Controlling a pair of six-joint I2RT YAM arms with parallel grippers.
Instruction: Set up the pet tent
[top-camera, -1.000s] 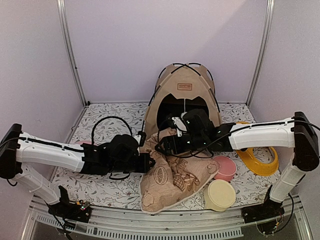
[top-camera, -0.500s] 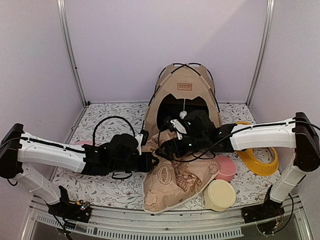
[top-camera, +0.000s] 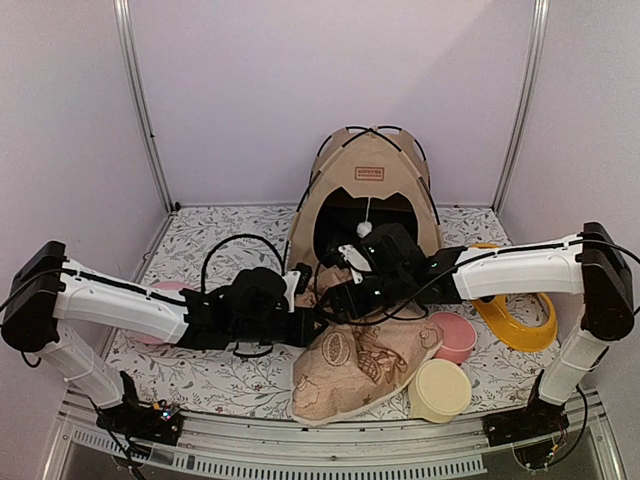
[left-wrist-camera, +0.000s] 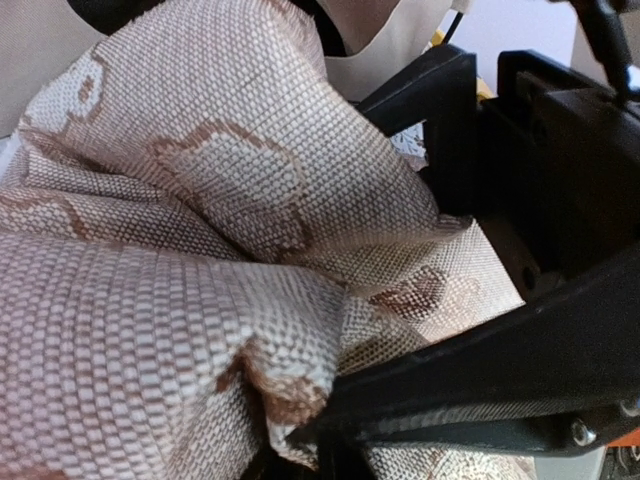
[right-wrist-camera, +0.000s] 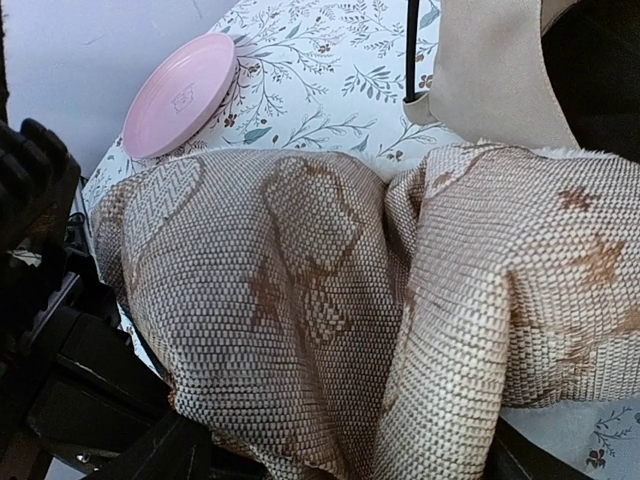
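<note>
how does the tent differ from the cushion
The tent stands upright at the back; the cushion lies crumpled in front of it. The tent is plain tan with black poles; the cushion has a woven bear print. The left gripper pinches only the cushion. Both are tan fabric.

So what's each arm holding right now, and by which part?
The left fingers pinch a fold at the left edge of the cushion. The right fingers straddle its bunched upper part; whether they grip cannot be told.
</note>
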